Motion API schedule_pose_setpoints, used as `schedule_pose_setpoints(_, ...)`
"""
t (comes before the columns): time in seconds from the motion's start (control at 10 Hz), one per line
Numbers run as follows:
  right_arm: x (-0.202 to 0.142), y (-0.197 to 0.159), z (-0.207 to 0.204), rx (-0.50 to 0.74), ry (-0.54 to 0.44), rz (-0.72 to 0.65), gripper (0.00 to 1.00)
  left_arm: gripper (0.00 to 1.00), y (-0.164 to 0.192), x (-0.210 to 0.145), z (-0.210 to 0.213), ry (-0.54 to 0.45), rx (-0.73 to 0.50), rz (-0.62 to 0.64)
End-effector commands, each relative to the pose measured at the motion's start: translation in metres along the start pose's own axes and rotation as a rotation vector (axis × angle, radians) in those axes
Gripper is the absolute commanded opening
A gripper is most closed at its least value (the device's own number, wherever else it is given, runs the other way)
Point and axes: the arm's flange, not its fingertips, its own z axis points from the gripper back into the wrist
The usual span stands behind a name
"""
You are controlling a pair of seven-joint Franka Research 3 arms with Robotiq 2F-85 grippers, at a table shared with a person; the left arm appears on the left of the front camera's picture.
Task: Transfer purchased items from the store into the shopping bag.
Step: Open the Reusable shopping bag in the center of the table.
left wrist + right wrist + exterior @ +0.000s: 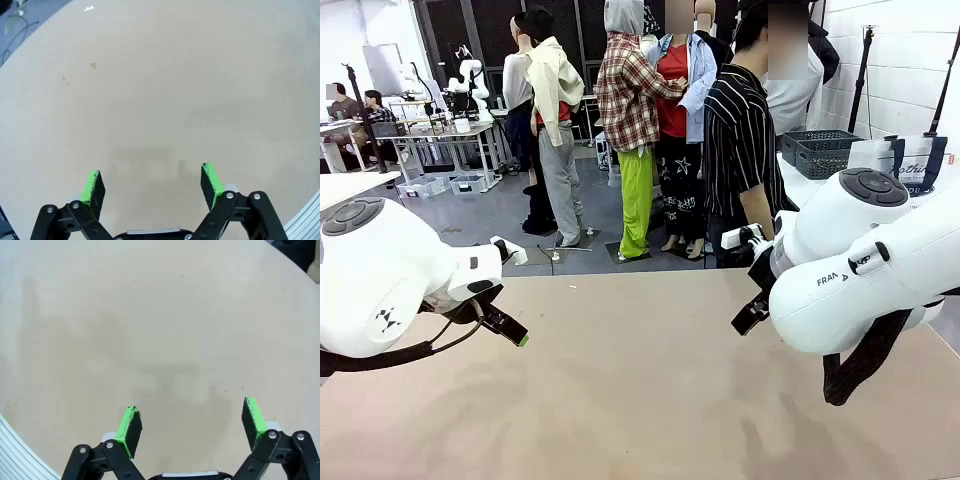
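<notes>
My left gripper (152, 182) hangs open over the bare tan table (165, 85), with nothing between its green pads (93, 186). My right gripper (191, 422) is also open and empty above the same tabletop. In the front view both arms hover low over the table's near half, left (505, 325) and right (748, 318). A dark grey mesh basket (818, 150) sits off to the far right beside the person. The shopping bag (912, 165), white with navy handles and script lettering, stands just behind my right arm. The purchased items are out of view.
A person in a striped shirt (740, 140) stands at the table's far edge, turned toward the basket. The table's far edge (620, 272) runs across the middle of the front view. A ribbed white surface (20, 450) shows at the right wrist view's lower left.
</notes>
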Motion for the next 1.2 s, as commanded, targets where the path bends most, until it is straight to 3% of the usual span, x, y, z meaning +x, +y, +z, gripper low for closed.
schedule_pose_setpoints(0.0, 0.0, 0.0, 0.0, 0.0, 0.0, 0.0, 1.0, 1.0, 0.0, 0.0, 0.0001, 0.0, 0.0, 0.0)
schedule_pose_setpoints(1.1, 0.0001, 0.0002, 0.0, 0.0, 0.0, 0.001, 1.0, 1.0, -0.0013, 0.0003, 0.0, 0.0, -0.001, -0.003)
